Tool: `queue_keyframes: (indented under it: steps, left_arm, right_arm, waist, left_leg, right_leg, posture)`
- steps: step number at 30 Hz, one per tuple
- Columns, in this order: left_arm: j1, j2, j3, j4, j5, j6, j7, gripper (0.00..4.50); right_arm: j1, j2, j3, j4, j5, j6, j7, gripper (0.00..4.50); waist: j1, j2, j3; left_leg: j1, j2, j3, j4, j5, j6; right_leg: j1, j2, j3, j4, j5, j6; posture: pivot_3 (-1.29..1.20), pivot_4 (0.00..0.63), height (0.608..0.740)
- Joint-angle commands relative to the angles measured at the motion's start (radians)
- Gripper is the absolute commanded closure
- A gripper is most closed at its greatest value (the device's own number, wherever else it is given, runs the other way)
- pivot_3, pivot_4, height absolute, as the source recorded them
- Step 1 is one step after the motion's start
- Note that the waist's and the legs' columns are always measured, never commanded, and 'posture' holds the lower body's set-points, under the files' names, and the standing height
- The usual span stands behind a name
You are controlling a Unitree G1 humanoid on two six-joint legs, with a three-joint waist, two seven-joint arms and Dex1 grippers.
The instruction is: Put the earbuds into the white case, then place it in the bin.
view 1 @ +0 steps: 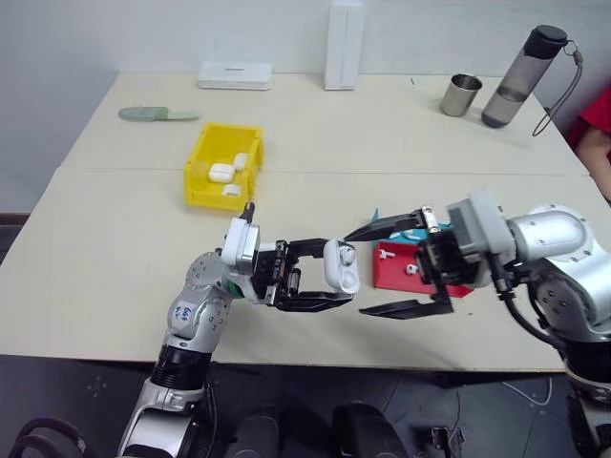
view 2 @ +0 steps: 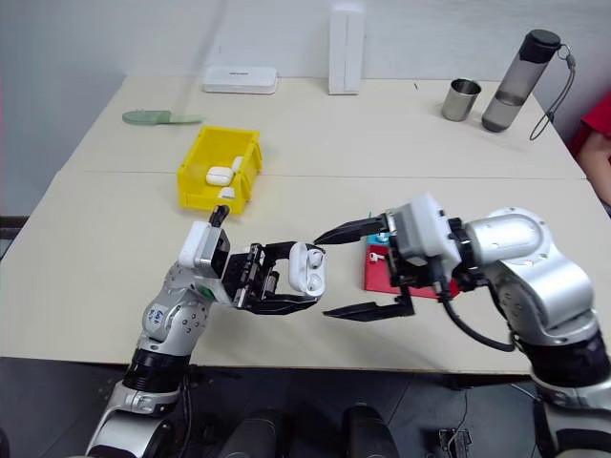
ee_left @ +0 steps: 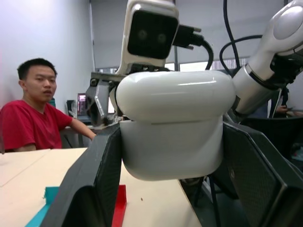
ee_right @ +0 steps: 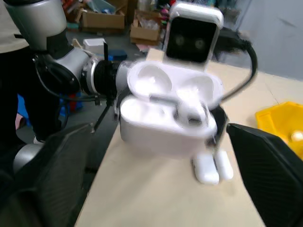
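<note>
My left gripper [view 1: 329,274] is shut on the white case [view 1: 344,265] and holds it high above the table's front half. The case's lid [ee_right: 156,82] stands flipped open, and one of the earbuds [ee_right: 191,113] sits in a slot. My right gripper [view 1: 356,274] is open just to the right of the case, one finger above it and one below, with nothing in its grip. Another earbud [view 1: 410,269] lies in the red tray [view 1: 389,274] behind that gripper. The yellow bin [view 1: 202,162] stands further back on the left with other white cases [view 1: 221,173] inside.
A blue tray [view 1: 377,218] peeks out behind the right gripper. Along the far edge stand a green object [view 1: 158,114], a flat white box [view 1: 235,75], a tall white box [view 1: 344,43], a metal cup [view 1: 461,94] and a bottle [view 1: 523,76]. A person in red [ee_left: 33,123] sits at the right.
</note>
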Motion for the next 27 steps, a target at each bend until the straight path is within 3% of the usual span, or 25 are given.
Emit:
queue_keyframes:
  steps: [1, 4, 12, 17, 22, 27]
  left_arm:
    - [0.02, 0.02, 0.029, -0.016, -0.01, -0.034, -0.009, 1.68]
    - [0.031, 0.033, 0.04, 0.0, -0.007, -0.051, -0.017, 1.68]
    - [0.04, 0.036, 0.05, -0.011, -0.012, -0.05, -0.001, 1.68]
    - [0.031, 0.037, 0.055, -0.009, -0.013, -0.047, 0.002, 1.68]
    - [0.025, 0.037, 0.059, -0.014, -0.019, -0.044, 0.007, 1.68]
    - [0.035, 0.038, 0.058, -0.022, -0.02, -0.042, 0.01, 1.68]
  right_arm:
    - [0.11, -0.057, -0.167, 0.036, 0.009, -0.037, 0.038, 0.02]
    - [0.236, -0.068, -0.297, 0.103, -0.037, -0.097, 0.023, 0.02]
    - [0.568, 0.026, -0.604, 0.433, -0.207, -0.412, -0.047, 0.02]
    - [0.619, 0.027, -0.636, 0.583, -0.247, -0.5, -0.087, 0.02]
    - [0.499, -0.064, -0.524, 0.446, -0.26, -0.217, -0.256, 0.02]
    - [0.22, -0.228, -0.303, 0.328, -0.19, 0.171, -0.258, 0.02]
  waist:
    - [0.003, 0.0, 0.0]
    - [0.004, -0.001, 0.0]
    - [0.003, -0.001, 0.0]
    - [-0.009, -0.001, 0.0]
    - [-0.033, 0.002, -0.001]
    - [-0.022, 0.004, -0.001]
  left_leg:
    - [0.0, 0.0, 0.0, 0.0, 0.0, 0.0]
    - [0.0, 0.0, 0.0, 0.0, 0.0, 0.0]
    - [0.0, 0.0, 0.001, 0.0, 0.0, 0.0]
    - [0.002, 0.0, 0.004, 0.0, 0.0, 0.0]
    - [0.005, 0.002, 0.008, 0.0, 0.001, 0.0]
    - [0.005, 0.002, 0.008, 0.0, 0.001, 0.0]
  right_leg:
    - [0.0, 0.0, 0.0, 0.0, 0.0, 0.0]
    - [0.0, 0.0, 0.0, 0.0, 0.0, 0.0]
    - [0.001, 0.0, 0.0, 0.001, 0.0, 0.0]
    - [0.002, 0.001, 0.003, 0.001, 0.0, 0.0]
    - [0.003, 0.002, 0.005, 0.002, 0.0, 0.0]
    - [0.002, 0.002, 0.005, 0.002, 0.0, 0.0]
  posture:
    - [0.0, 0.15, 0.74]
    - [0.0, 0.15, 0.74]
    - [0.0, 0.15, 0.74]
    - [0.0, 0.15, 0.74]
    - [0.0, 0.15, 0.74]
    - [0.0, 0.15, 0.74]
